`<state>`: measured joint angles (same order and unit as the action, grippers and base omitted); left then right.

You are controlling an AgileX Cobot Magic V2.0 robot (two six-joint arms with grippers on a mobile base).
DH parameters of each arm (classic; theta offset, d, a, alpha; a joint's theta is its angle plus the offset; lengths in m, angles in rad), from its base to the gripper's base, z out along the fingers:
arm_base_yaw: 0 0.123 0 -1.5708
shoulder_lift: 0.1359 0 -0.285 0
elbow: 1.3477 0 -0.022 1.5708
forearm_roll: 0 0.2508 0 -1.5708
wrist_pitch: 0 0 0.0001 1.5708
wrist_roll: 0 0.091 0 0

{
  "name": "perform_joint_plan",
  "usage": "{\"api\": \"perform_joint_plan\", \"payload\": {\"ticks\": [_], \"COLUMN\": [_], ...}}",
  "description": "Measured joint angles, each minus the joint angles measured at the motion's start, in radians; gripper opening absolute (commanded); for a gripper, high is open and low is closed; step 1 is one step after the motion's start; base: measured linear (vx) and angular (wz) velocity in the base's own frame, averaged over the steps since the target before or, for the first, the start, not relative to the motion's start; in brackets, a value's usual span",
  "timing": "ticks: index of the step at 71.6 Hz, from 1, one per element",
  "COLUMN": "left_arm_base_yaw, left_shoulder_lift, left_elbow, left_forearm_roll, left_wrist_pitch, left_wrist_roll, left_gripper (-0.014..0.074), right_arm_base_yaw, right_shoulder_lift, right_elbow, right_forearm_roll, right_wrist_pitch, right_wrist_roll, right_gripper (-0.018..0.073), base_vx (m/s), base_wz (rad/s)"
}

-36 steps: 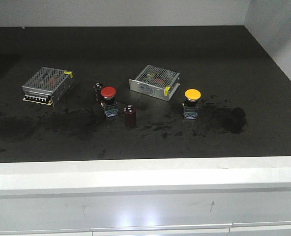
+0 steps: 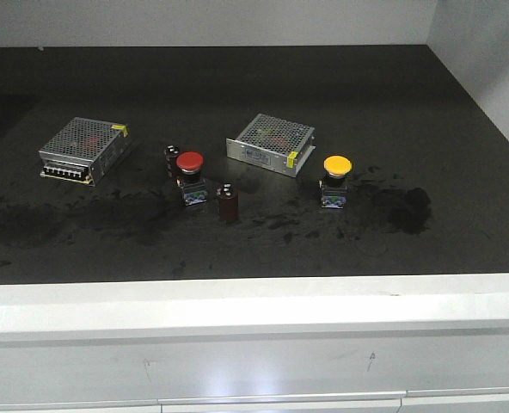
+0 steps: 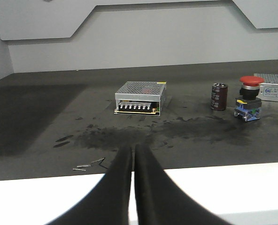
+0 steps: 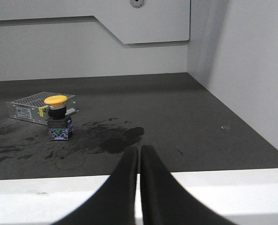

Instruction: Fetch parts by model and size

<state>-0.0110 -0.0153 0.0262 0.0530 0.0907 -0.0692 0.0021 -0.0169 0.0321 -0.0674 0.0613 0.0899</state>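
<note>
Two push-button parts stand upright on the black table. The red-capped part is left of centre; the yellow-capped part is right of centre. No arm shows in the front view. In the left wrist view my left gripper is shut and empty, over the table's near edge, well short and left of the red part. My right gripper is likewise shut on nothing, near the front edge, right of and nearer than the yellow part.
Two silver mesh-covered boxes lie on the table, one at the left, one in the middle. Small dark-red cylinders stand near the red part. A white ledge borders the front; a grey wall rises on the right.
</note>
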Motion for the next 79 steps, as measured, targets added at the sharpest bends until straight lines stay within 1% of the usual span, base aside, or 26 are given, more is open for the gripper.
{"api": "perform_joint_plan", "payload": {"ticks": [30,34,39,47,51,60,68,72,77,79], "left_arm_base_yaw": [0.0,0.0,0.0,0.0,0.0,0.0,0.0,0.0,0.0,0.0], "left_shoulder_lift": [0.0,0.0,0.0,0.0,0.0,0.005,0.082,0.141,0.225,0.26], "left_elbow": [0.0,0.0,0.0,0.0,-0.018,-0.149,-0.306,-0.396,-0.51,-0.564], "left_forearm_roll": [0.0,0.0,0.0,-0.001,-0.002,-0.002,-0.002,-0.002,-0.002,-0.002], "left_wrist_pitch": [0.0,-0.014,-0.072,-0.259,-0.304,-0.339,-0.34,-0.308,-0.223,-0.17], "left_wrist_roll": [0.0,0.0,0.0,0.0,0.0,0.0,0.0,0.0,0.0,0.0], "left_gripper": [0.0001,0.0001,0.0001,0.0001,0.0001,0.0001,0.0001,0.0001,0.0001,0.0001], "right_arm_base_yaw": [0.0,0.0,0.0,0.0,0.0,0.0,0.0,0.0,0.0,0.0], "right_shoulder_lift": [0.0,0.0,0.0,0.0,0.0,0.003,0.07,0.133,0.214,0.248], "right_elbow": [0.0,0.0,0.0,0.0,-0.015,-0.136,-0.302,-0.399,-0.502,-0.54], "right_forearm_roll": [0.0,0.0,-0.001,0.011,0.024,0.04,0.041,0.041,0.042,0.042], "right_wrist_pitch": [0.0,-0.003,-0.035,-0.178,-0.225,-0.263,-0.285,-0.282,-0.243,-0.209], "right_wrist_roll": [0.0,0.0,0.0,0.003,0.003,0.003,0.003,0.003,0.003,0.003], "right_gripper": [-0.0005,-0.0005,-0.0005,-0.0005,-0.0005,-0.0005,-0.0005,-0.0005,-0.0005,-0.0005], "base_vx": [0.0,0.0,0.0,0.0,0.0,0.0,0.0,0.0,0.0,0.0], "base_wz": [0.0,0.0,0.0,0.0,0.0,0.0,0.0,0.0,0.0,0.0]}}
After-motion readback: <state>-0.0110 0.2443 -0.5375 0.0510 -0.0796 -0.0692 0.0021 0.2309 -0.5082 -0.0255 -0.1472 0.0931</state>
